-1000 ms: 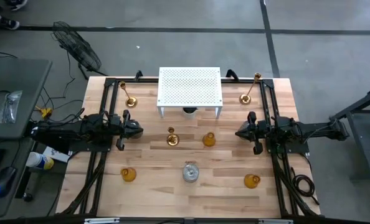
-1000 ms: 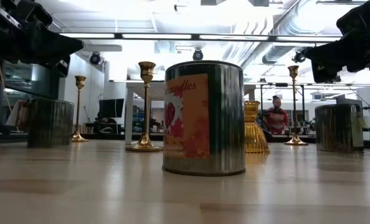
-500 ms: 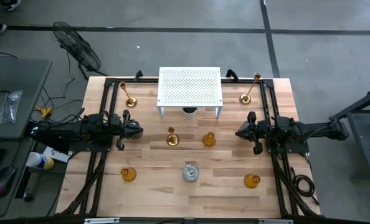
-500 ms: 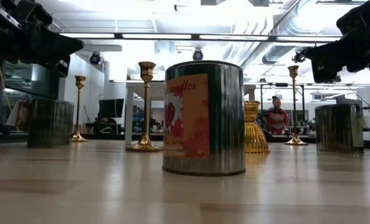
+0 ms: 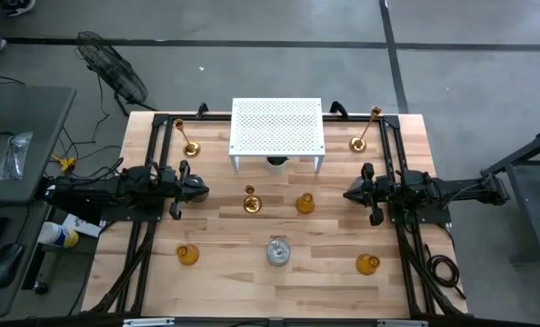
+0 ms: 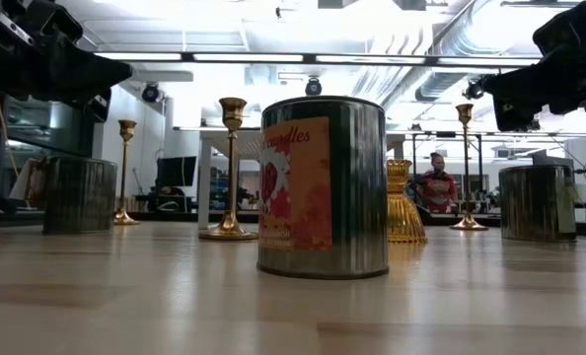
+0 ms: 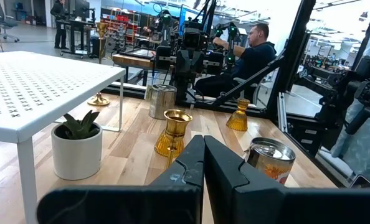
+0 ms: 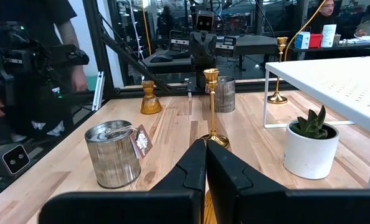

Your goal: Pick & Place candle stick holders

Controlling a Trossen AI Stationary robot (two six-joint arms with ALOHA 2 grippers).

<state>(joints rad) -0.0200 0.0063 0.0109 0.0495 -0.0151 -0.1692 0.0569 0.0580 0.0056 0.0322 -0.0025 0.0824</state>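
Three slim gold candlesticks stand on their round bases: far left (image 5: 189,143), far right (image 5: 359,141) and centre (image 5: 251,202). Squat amber holders stand at centre (image 5: 305,203), near left (image 5: 188,254) and near right (image 5: 368,264). A silvery-grey labelled jar (image 5: 277,250) stands near the front middle and fills the low view (image 6: 323,187). Two more grey jars show at the table's sides (image 6: 79,194) (image 6: 537,202). My left gripper (image 5: 200,189) (image 7: 203,140) hovers shut and empty at the left side. My right gripper (image 5: 350,193) (image 8: 205,144) hovers shut and empty at the right side.
A white perforated rack (image 5: 277,127) stands on legs at the far middle, with a small potted plant (image 5: 276,163) under its front edge. Black frame rails run along both table sides. People show in the room beyond the table (image 7: 250,53) (image 8: 42,56).
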